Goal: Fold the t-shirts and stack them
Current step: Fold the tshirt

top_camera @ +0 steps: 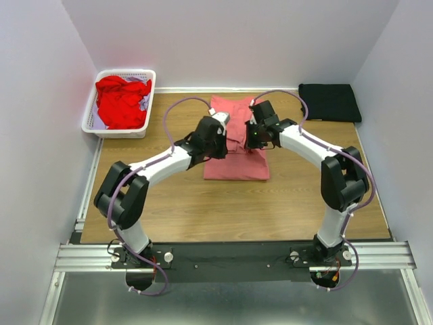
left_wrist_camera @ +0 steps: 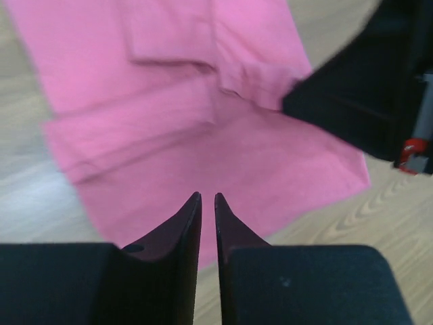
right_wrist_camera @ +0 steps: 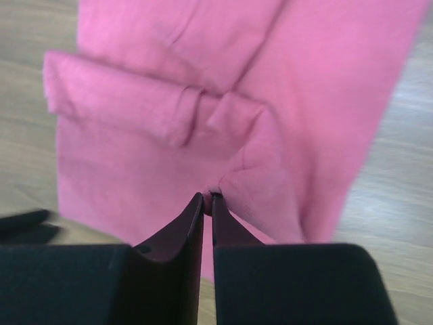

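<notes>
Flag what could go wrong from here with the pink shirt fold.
1. The right gripper pinches only a small tuck of the pink t-shirt at its very tips, so the cloth could slip out on a pull.
2. The left gripper looks shut with no cloth in it. A one-sided pull may skew the folds.
3. Both grippers sit close together over the shirt and could bump.

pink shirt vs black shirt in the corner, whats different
The pink shirt lies mid-table, half folded with loose flaps; the black shirt sits at the far right corner, a neat flat rectangle. The right gripper pinches the pink shirt; nothing touches the black shirt. Both rest on the table.
</notes>
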Controlling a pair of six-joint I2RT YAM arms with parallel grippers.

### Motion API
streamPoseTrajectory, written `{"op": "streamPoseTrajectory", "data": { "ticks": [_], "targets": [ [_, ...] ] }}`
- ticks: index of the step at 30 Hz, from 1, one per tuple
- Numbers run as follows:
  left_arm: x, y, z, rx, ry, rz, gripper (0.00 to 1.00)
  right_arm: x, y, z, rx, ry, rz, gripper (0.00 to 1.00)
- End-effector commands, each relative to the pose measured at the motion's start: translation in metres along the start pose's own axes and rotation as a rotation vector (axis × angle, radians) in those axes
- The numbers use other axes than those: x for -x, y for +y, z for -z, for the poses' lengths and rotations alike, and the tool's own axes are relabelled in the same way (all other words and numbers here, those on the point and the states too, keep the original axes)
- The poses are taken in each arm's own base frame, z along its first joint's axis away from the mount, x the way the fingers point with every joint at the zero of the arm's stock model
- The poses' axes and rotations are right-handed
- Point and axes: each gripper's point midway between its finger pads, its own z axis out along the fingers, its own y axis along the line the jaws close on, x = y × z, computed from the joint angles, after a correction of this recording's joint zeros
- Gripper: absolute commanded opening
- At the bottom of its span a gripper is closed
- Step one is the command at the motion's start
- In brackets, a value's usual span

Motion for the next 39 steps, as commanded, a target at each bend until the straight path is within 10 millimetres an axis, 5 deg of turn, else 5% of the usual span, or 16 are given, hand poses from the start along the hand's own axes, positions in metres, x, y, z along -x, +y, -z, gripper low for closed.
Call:
{"op": "streamPoseTrajectory", "data": {
  "ticks": [1, 4, 8, 11, 15, 22, 25, 34, 39],
  "targets": [
    [-0.039, 0.000, -0.019, 0.017, 0.082, -0.015, 0.20, -0.009, 0.017, -0.011, 0.020, -0.006, -0.032, 0.14],
    [-0.060, -0.004, -0.029, 0.004, 0.130, -0.026, 0.20, -0.009, 0.010, -0.010, -0.032, -0.032, -0.056, 0.20],
    [-0.073, -0.004, -0.032, 0.002, 0.156, -0.020, 0.20, -0.004, -0.016, 0.008, -0.174, -0.116, -0.108, 0.46],
    [-0.077, -0.005, -0.028, -0.001, 0.154, -0.014, 0.20, 0.001, -0.036, 0.029, -0.269, -0.188, -0.128, 0.50],
    [-0.085, -0.003, -0.028, 0.002, 0.164, -0.013, 0.20, 0.001, -0.027, 0.040, -0.212, -0.188, -0.091, 0.49],
    [-0.102, 0.004, -0.031, 0.020, 0.198, -0.009, 0.20, -0.033, 0.015, 0.007, -0.005, -0.118, -0.096, 0.29],
    [-0.108, 0.007, -0.032, 0.032, 0.209, -0.010, 0.20, -0.047, 0.015, -0.011, 0.006, -0.086, -0.117, 0.26],
    [-0.132, 0.015, -0.026, 0.048, 0.260, -0.008, 0.19, -0.035, 0.002, -0.060, -0.067, -0.128, -0.094, 0.23],
    [-0.144, 0.019, -0.017, 0.057, 0.282, -0.005, 0.19, -0.009, -0.012, -0.074, -0.099, -0.174, -0.100, 0.23]
  ]
}}
